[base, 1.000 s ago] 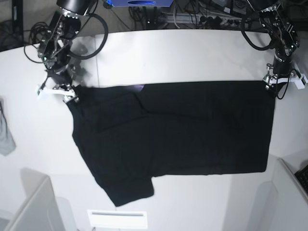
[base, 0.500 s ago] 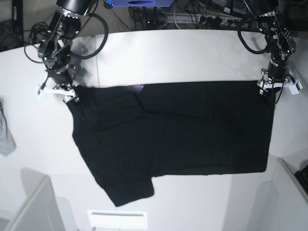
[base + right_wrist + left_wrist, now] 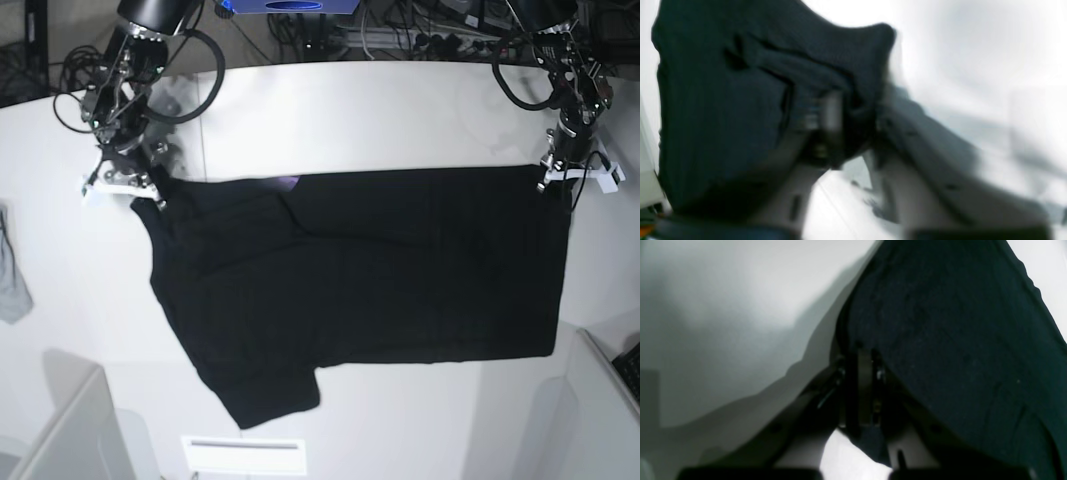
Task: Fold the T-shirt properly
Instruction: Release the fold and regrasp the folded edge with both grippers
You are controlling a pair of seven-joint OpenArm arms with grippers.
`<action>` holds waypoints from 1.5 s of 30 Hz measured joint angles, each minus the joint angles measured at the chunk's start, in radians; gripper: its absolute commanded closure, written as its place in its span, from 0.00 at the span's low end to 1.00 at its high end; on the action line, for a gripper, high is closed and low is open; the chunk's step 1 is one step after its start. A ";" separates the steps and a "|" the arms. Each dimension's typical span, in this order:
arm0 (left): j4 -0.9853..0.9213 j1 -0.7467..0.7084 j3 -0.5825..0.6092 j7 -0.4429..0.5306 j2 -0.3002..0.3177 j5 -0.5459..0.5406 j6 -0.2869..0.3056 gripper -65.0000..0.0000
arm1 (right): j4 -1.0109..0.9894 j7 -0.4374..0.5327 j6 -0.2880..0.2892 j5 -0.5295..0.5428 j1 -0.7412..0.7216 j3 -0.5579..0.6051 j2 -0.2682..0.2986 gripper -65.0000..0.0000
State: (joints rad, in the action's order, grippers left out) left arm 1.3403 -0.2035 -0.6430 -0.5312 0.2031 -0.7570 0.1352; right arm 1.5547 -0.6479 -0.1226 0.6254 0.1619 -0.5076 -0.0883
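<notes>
— Where is the T-shirt?

— The black T-shirt [image 3: 360, 280] lies spread plain side up across the middle of the white tabletop [image 3: 380, 110], with one sleeve hanging toward 7 o'clock and a sliver of purple showing at its upper edge, around 11 o'clock from the shirt's middle.

— And the pincers?

— The left pincer [image 3: 560, 180] sits at the shirt's 2 o'clock corner. Its wrist camera shows the jaws pressed together with black cloth pinched between them [image 3: 864, 386]. The right pincer [image 3: 140, 195] is at the 10 o'clock corner; in its own blurred view, dark fabric bunches around the fingers [image 3: 826, 116], which are still closing on the shirt there.

— Anything else on the tabletop?

— A small grey cloth [image 3: 12, 275] at the 9 o'clock edge, well apart from the shirt.
</notes>
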 measured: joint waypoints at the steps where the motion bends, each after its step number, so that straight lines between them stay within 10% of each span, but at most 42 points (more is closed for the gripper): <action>1: 0.000 -0.002 0.000 0.000 0.000 -0.002 0.000 1.00 | -0.002 -0.007 0.027 -0.001 0.002 -0.003 0.003 1.00; 12: 0.060 -0.035 -0.004 -0.145 0.037 0.000 -0.001 1.00 | 0.129 -0.039 0.052 -0.020 0.106 -0.006 0.000 1.00; 45: 0.308 -0.380 -0.002 -0.162 0.036 0.011 -0.005 1.00 | 0.323 -0.035 0.053 -0.008 0.415 -0.005 -0.006 1.00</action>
State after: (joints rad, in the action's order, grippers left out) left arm 1.6482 -0.5835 -0.6453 -0.6930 0.2390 -0.7456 0.1299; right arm 1.8774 -0.6827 -0.0696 0.6178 0.5774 -0.5125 -0.0944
